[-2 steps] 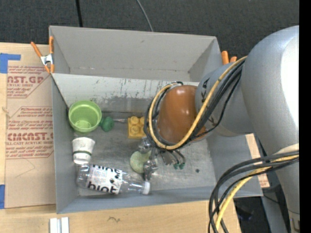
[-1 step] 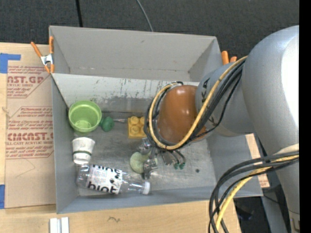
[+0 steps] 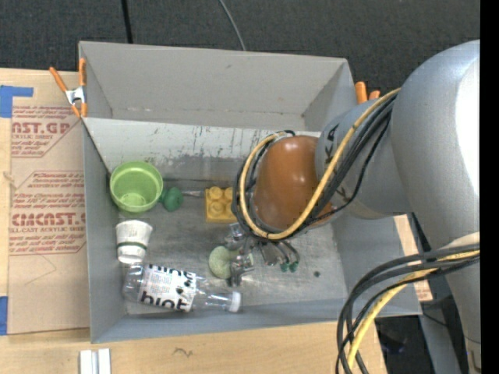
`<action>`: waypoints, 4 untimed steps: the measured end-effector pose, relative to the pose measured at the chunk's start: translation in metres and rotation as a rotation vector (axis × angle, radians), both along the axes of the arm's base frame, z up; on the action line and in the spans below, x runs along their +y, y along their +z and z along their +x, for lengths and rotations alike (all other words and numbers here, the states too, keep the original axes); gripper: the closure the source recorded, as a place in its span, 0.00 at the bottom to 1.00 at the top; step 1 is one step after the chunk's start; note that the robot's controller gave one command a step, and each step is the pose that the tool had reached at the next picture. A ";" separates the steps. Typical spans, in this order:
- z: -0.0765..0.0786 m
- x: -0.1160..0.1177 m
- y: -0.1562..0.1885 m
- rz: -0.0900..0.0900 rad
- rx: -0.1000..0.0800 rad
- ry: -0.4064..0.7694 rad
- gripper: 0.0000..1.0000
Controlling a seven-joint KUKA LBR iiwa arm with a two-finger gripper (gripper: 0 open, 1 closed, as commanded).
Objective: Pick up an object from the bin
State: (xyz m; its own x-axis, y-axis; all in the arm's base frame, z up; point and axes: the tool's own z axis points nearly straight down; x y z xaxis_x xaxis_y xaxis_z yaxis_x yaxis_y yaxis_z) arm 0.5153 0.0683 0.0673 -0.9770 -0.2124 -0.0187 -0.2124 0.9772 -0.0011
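My gripper (image 3: 242, 252) hangs low over the middle of the bin floor, under the arm's orange cover. A pale green ball (image 3: 219, 262) lies right against its left side, touching or nearly touching it. A yellow toy brick (image 3: 218, 202) sits just behind the gripper, toward the back wall. A clear plastic bottle (image 3: 178, 290) with a black-and-white label lies on its side in front of the gripper, along the bin's near wall.
At the left of the bin stand a green cup (image 3: 136, 185), a small dark green ball (image 3: 171, 199) and a white paper cup (image 3: 132, 240). The arm and its cables cover the bin's right part.
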 end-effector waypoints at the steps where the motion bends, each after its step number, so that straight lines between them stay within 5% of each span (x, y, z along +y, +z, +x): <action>1: -0.002 0.000 0.016 -0.002 0.011 0.000 1.00; 4: -0.001 0.000 0.046 -0.003 0.018 0.000 1.00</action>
State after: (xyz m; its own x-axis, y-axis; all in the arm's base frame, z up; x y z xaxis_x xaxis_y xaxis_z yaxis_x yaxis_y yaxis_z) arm 0.5141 0.0685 0.1135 -0.9771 -0.2126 -0.0004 -0.2126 0.9771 -0.0002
